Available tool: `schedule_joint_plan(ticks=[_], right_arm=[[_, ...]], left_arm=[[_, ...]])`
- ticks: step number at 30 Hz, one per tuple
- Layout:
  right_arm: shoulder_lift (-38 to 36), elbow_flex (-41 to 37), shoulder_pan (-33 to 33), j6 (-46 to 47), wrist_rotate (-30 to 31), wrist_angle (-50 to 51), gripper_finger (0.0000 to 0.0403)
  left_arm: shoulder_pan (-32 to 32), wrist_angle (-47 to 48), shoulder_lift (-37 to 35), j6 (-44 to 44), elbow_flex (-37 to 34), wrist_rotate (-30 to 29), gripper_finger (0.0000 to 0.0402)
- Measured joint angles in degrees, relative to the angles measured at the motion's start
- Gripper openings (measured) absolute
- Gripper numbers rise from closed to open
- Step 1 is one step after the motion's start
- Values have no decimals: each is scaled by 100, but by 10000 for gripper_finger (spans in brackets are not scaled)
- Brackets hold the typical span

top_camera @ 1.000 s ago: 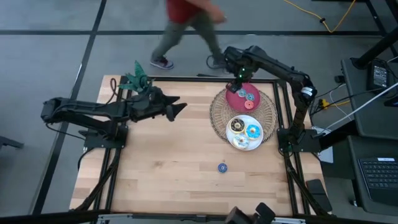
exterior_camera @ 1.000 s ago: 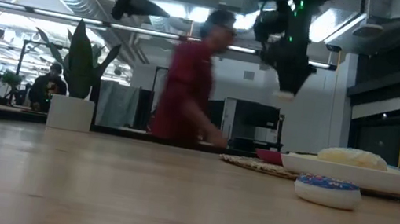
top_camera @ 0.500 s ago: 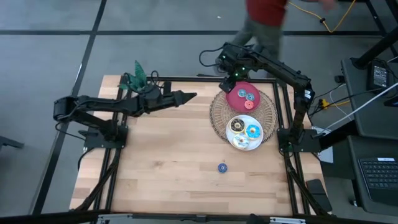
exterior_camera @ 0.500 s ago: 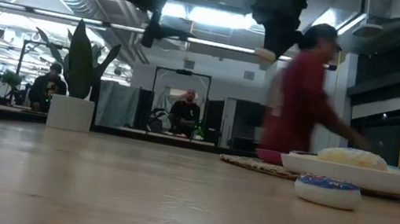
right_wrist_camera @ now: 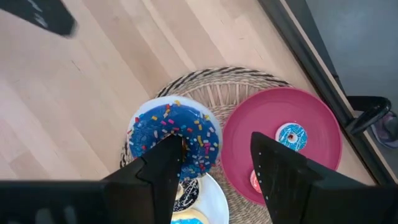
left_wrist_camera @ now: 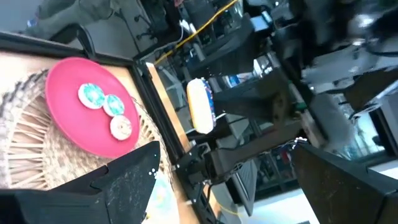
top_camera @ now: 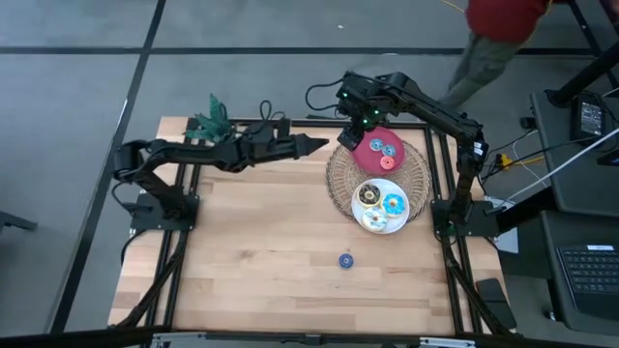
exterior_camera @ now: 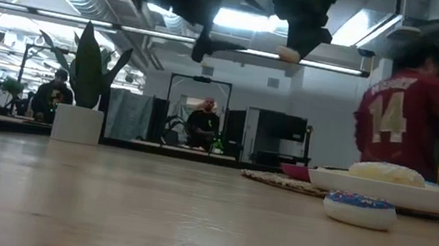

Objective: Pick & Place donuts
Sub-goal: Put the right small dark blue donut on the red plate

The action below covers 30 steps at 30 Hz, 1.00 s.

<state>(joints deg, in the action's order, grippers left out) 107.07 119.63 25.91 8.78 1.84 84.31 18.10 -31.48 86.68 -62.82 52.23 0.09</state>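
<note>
Blue-iced donut point(right_wrist_camera: 186, 134) hangs pinched by its rim in my right pincer point(right_wrist_camera: 214, 149), high over the woven mat point(top_camera: 338, 180) beside the red plate point(top_camera: 363, 155), and so thin a hold could slip if my wide-open left pincer point(top_camera: 311, 146), hovering near, bumps it.

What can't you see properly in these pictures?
- High view: the right hand itself covers the blue donut it grips.
- Low view: the red plate is seen edge-on, so its own rim hides the small donuts on it.
- High view: the person is blurred and cut off by the top edge.
</note>
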Motion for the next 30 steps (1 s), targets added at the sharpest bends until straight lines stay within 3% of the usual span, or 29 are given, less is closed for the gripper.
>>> schedule_joint_plan(ticks=[14, 25, 30], right_arm=[[0, 0, -177, 2, -1, -39, 192], [0, 0, -177, 2, -3, -48, 192], [0, 0, -186, 2, -3, -48, 192]], left_arm=[[49, -3, 1131, -194, 955, 368, 352], [55, 12, 1295, -416, 1020, 285, 350], [100, 3, 1295, -593, 1020, 255, 324]])
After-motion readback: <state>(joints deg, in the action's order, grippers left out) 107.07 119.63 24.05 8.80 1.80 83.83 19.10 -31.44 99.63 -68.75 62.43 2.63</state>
